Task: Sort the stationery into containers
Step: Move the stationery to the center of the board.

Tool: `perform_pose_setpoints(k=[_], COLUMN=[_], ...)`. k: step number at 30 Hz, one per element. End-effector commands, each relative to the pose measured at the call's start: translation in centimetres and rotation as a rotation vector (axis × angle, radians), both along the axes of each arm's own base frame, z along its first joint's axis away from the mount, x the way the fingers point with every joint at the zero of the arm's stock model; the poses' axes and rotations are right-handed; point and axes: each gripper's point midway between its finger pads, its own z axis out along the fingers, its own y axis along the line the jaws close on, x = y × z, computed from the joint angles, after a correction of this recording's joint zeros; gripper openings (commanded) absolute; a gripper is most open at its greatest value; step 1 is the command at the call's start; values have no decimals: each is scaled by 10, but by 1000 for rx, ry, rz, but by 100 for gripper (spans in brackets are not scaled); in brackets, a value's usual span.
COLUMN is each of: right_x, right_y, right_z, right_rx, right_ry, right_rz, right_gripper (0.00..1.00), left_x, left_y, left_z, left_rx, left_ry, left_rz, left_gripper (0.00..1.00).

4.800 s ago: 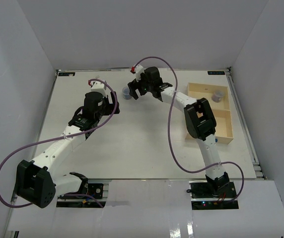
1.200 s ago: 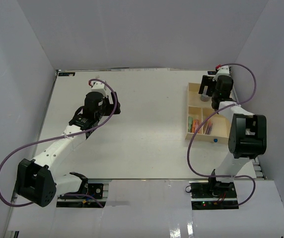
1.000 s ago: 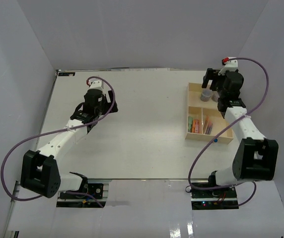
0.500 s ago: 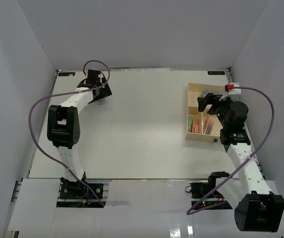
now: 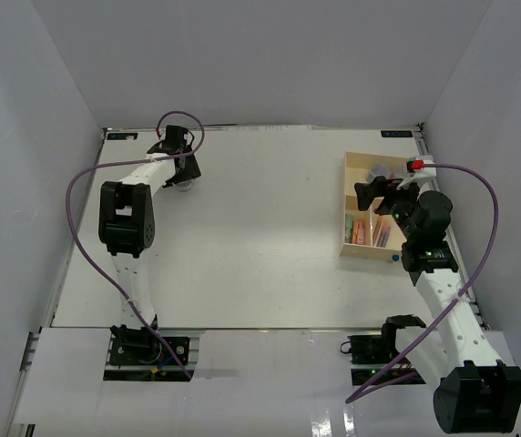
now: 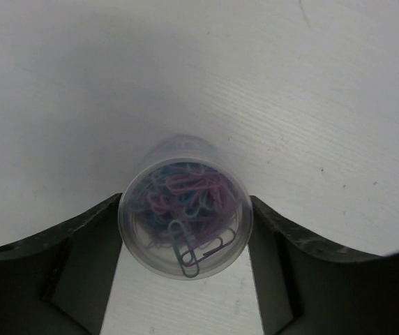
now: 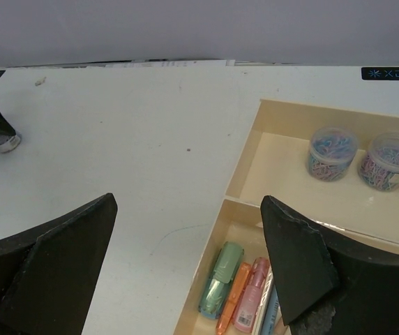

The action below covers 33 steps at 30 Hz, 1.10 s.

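Observation:
A clear round pot of coloured paper clips [image 6: 184, 209] stands on the white table at the far left [image 5: 186, 186]. My left gripper [image 5: 182, 176] is around it, and both fingers touch its sides in the left wrist view [image 6: 185, 199]. The beige wooden tray [image 5: 344, 211] lies at the right. Its long back section [image 7: 283, 202] holds two paper-clip pots [image 7: 332, 152] [image 7: 389, 159]. A smaller compartment holds a green marker [image 7: 220, 279], an orange one [image 7: 233, 296] and a pink one [image 7: 250, 293]. My right gripper [image 5: 372, 191] is open and empty above the tray's left edge [image 7: 185, 199].
A small blue item [image 5: 394, 258] lies at the tray's front wall. The enclosure's walls stand close behind the left pot and to the right of the tray. The left pot and left fingers also show far off in the right wrist view [image 7: 4, 142].
My right gripper carried a pot to the tray's long section, let it go and drew back towards me. My left arm swung to the far-left pot and its fingers came around it.

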Motion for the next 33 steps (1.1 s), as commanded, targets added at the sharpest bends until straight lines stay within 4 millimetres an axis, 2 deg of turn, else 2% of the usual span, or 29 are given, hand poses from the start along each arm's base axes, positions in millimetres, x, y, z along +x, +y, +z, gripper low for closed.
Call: perform_pose_setpoints(k=[1,3,4,6,9,10,12,13,15,16,18,19,21,22,24,27,30,31,33], right_x=[-3,-3,-4,-5,-7,-7,-9,-10,-12,-13,-14,-16,-17,-19,-20,-21,-22,-23,-24], right_y=[7,8,8,10,15,15,19,20,24,28,30,33,35,39,40,42,43,45,46], right_z=[6,6,6,5,4,3,1,2,1,-1,-3,-5,-7,-9,-12,-15,-19,-19,-20], right_rx=[9,9,7,8,2,-1,-5,-9,-19,-23,-33,-36,-44,-49,-59,-73,-86,-93,-98], right_ry=[-30,-28,-27,-21,-23,-18,-11,-14,-11,-5,3,7,13,17,24,35,46,45,49], right_rz=[33,36,38,50,77,80,99,104,120,131,140,149,156,169,172,177,177,182,186], right_gripper=[90,90,90,90,90,90,90,90,90,90,90,90,90,90,90,90,90,90,90], left_x=[17,19,19,16,5,-4,-16,-28,-44,-59,-77,-93,-109,-125,-147,-160,-159,-159,-158], left_y=[1,-5,-15,-29,-68,-91,-122,-154,-184,-213,-239,-262,-283,-303,-330,-348,-347,-347,-348], left_z=[22,22,21,20,20,23,28,32,42,44,46,46,46,45,43,34,30,30,35], left_rx=[15,2,-23,-12,9,4,-9,-1,10,10,7,3,5,0,-11,-10,-13,-12,-17], left_ry=[-53,-52,-49,-40,-29,-30,-35,-43,-61,-66,-69,-69,-71,-69,-67,-60,-56,-58,-68], left_rz=[-44,-77,-117,-205,-334,-385,-463,-538,-607,-675,-730,-781,-822,-870,-926,-957,-935,-932,-929], left_gripper=[75,63,51,44,31,28,22,21,21,21,21,21,21,21,21,26,35,46,57])
